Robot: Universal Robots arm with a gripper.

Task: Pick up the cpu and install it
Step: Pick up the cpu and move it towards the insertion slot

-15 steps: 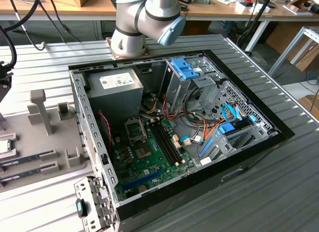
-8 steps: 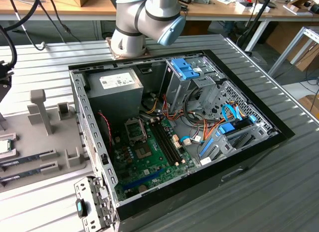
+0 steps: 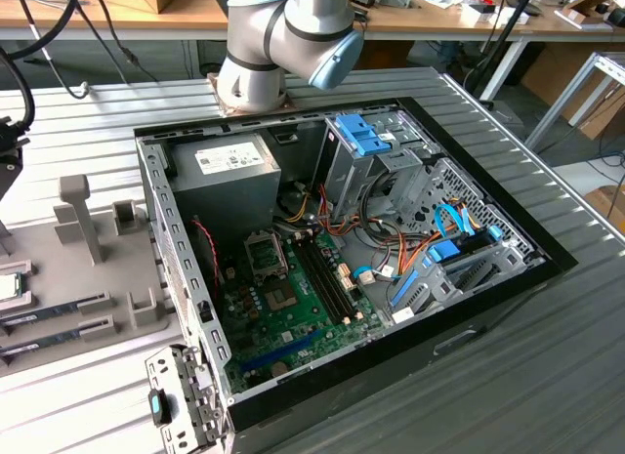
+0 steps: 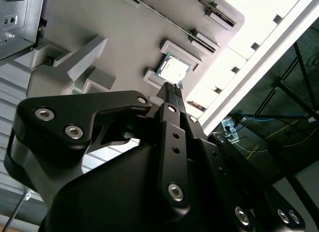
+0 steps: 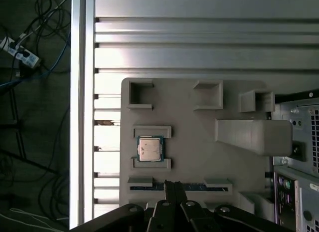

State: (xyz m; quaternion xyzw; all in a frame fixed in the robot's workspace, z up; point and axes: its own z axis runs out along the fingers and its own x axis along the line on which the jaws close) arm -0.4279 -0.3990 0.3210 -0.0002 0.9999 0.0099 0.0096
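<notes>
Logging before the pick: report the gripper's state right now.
Gripper: shut, holding nothing; the cpu lies in its slot on the grey tray.

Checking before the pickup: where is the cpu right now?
In the first wrist view the cpu lies flat between two small brackets on the grey holder tray, which rests on the ribbed table beside the computer case.

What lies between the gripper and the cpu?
In the first wrist view, the gripper and the cpu are parted by bare grey tray and the raised lip beside the cpu.
</notes>
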